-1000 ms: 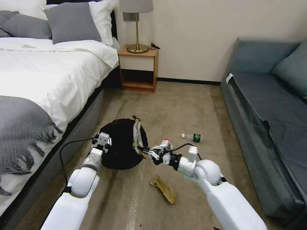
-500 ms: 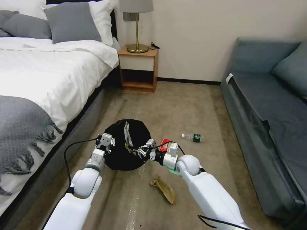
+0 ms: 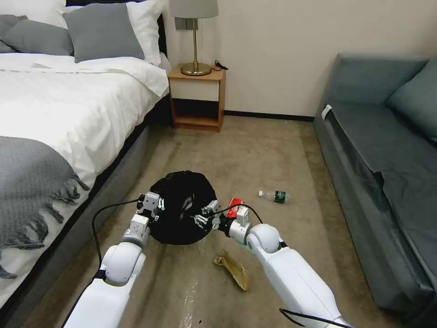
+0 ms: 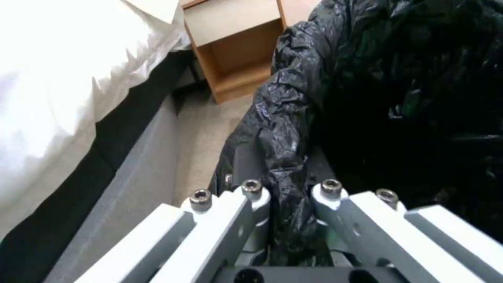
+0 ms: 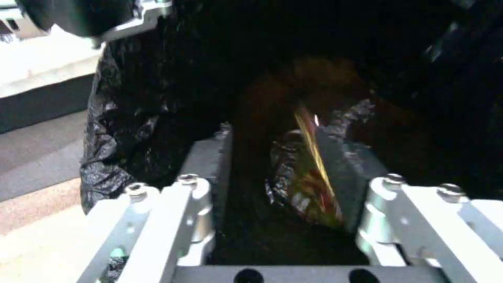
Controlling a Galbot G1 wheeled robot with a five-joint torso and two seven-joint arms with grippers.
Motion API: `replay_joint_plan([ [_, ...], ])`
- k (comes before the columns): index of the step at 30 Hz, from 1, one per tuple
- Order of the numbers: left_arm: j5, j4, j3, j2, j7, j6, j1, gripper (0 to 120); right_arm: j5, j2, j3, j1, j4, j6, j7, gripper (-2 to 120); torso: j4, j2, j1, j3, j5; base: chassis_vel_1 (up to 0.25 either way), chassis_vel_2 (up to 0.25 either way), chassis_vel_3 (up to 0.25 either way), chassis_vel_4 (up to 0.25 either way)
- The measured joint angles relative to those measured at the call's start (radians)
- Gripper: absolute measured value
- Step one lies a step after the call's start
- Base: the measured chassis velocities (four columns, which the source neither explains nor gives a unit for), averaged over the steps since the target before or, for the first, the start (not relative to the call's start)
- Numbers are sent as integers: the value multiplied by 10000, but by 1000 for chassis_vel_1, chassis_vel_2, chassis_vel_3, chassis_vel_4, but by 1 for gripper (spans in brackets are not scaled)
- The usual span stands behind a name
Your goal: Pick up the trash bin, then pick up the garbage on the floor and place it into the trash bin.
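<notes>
The trash bin (image 3: 177, 205), lined with a crinkly black bag (image 4: 367, 78), tilts toward me above the carpet. My left gripper (image 3: 150, 205) is shut on its left rim, with bag plastic pinched between the fingers (image 4: 251, 192). My right gripper (image 3: 203, 217) reaches into the bin's mouth. Its jaws stand apart, and the gold-brown snack packet (image 5: 306, 184) leans loose against one finger (image 5: 340, 165). On the floor lie the red-and-white wrapper (image 3: 236, 204), the clear green-label bottle (image 3: 275, 196) and the crumpled brown paper (image 3: 233, 269).
The bed (image 3: 54, 114) with a grey throw runs along the left. A dark sofa (image 3: 387, 173) lines the right. The wooden nightstand (image 3: 196, 98) with a lamp stands at the back wall. Open carpet lies between them.
My right gripper carried the snack packet from above the rim down into the bin and its fingers have parted. The bin shifted slightly; the left gripper kept its hold.
</notes>
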Motion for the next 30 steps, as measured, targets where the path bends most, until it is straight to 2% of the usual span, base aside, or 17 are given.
replay_joint_plan([
  [3, 6, -15, 13, 58, -5, -3, 46, 4, 3, -219, 170, -281, 376, -15, 69, 59, -1, 0, 0, 0, 0, 0, 0, 0, 0],
  [4, 6, -15, 13, 58, -5, -3, 46, 4, 3, -219, 170, -281, 376, -15, 69, 59, -1, 0, 0, 0, 0, 0, 0, 0, 0],
  [6, -39, 30, -46, 85, -5, -93, 50, 4, 5, -455, 396, -589, 742, -148, -19, 68, -1, 1, 0, 0, 2, 0, 0, 0, 0],
  [7, -39, 30, -46, 85, -5, -93, 50, 4, 5, -455, 396, -589, 742, -148, -19, 68, -1, 1, 0, 0, 2, 0, 0, 0, 0],
  [10, -88, 295, -106, 117, 2, -187, 45, 4, -195, -725, 775, -947, 1115, -285, -279, 84, -1, 1, 0, 0, 0, 0, 0, 0, 0],
  [11, -88, 295, -106, 117, 2, -187, 45, 4, -195, -725, 775, -947, 1115, -285, -279, 84, -1, 1, 0, 0, 0, 0, 0, 0, 0],
  [14, -249, 494, -206, 187, 11, -200, 83, 4, -1154, -1015, 1184, -1332, 1427, -452, -270, 96, 0, 1, 0, 0, 1, 0, 0, 0, 0],
  [15, -249, 494, -206, 187, 11, -200, 83, 4, -1154, -1015, 1184, -1332, 1427, -452, -270, 96, 0, 1, 0, 0, 1, 0, 0, 0, 0],
  [18, -327, 611, -356, 317, 67, -240, 142, 4, -2243, -1323, 1624, -1719, 1553, -795, 10, 100, -1, 1, 0, 0, 1, 0, 0, 0, 0],
  [30, -374, 835, -631, 720, 222, -391, 176, 4, -3519, -1672, 2329, -2590, 1313, -1052, -41, 100, -1, 0, 0, 0, -1, 0, 0, 0, 0],
])
